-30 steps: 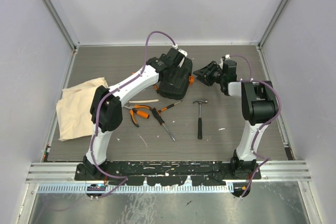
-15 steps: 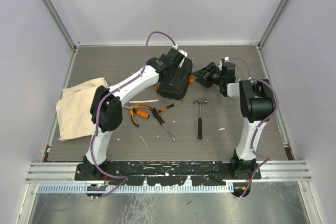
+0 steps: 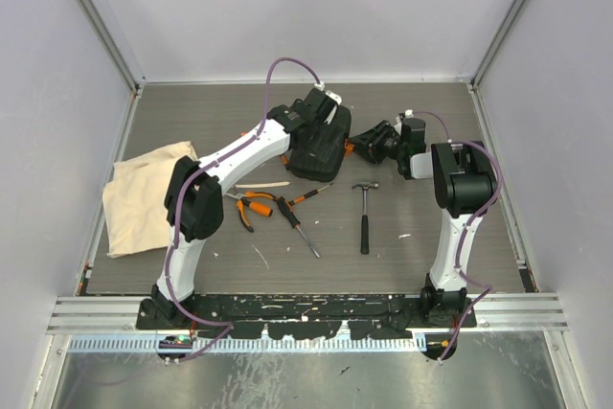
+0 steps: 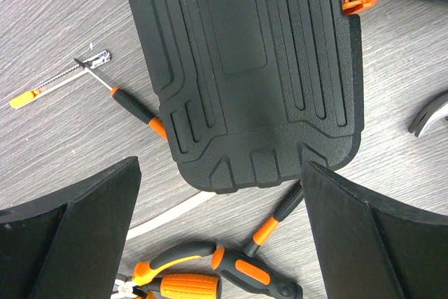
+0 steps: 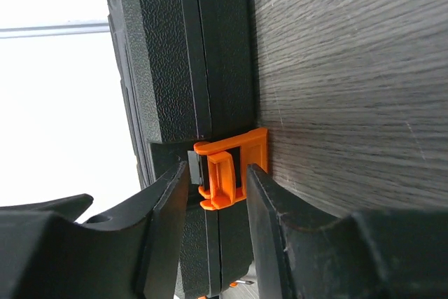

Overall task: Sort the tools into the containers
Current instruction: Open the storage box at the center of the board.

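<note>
Closely, the right hand [image 5: 215, 188] straddles the orange latch [image 5: 225, 169] on the case [image 5: 175, 68].

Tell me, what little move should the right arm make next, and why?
Probably pinch the orange latch and pull it open. The right gripper has its open jaws on either side of the latch, the black case is shut, and the hammer and pliers lie outside it.
</note>
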